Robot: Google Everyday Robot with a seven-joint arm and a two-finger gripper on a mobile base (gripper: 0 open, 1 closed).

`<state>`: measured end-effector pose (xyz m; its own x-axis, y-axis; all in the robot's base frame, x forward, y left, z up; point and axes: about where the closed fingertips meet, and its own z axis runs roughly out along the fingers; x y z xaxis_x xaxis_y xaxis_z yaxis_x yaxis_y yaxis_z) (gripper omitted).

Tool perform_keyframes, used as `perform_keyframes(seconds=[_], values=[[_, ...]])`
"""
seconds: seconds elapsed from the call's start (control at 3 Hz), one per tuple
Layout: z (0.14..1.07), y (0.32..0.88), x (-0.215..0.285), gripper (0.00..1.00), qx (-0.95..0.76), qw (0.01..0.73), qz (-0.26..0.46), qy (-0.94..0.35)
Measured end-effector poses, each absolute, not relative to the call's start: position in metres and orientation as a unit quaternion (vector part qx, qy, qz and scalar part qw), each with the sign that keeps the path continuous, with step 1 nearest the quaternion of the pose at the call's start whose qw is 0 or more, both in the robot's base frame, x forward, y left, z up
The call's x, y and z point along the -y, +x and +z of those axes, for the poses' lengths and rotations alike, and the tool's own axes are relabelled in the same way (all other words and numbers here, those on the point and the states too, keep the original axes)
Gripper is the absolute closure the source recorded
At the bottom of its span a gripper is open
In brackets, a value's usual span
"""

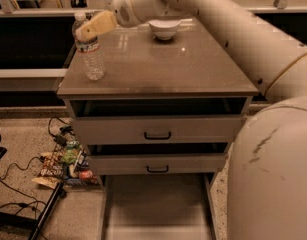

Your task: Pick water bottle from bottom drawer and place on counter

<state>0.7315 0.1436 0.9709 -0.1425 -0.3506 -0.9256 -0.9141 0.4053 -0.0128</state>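
The water bottle (93, 56) stands upright on the counter (163, 66) near its left edge, white cap on top. My gripper (94, 26) is at the level of the bottle's neck and overlaps it from the right; I cannot tell whether it touches the bottle. The arm reaches in from the upper right across the counter. The bottom drawer (155, 209) is pulled out at the foot of the cabinet and its flat floor shows nothing on it.
A white bowl (164, 29) sits at the back of the counter. Two upper drawers with black handles (157, 135) are slightly open. Cables and colourful clutter (65, 161) lie on the floor to the left. My arm's body fills the right side.
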Motion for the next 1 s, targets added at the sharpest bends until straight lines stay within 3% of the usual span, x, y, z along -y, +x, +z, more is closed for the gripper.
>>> perform_keyframes(seconds=[0.33,1.0], values=[[1.052,0.735,-0.071,0.0,-0.698,0.488,0.217,-0.477],[1.157,0.657,0.098,0.0,-0.759,0.488,0.018,-0.431]])
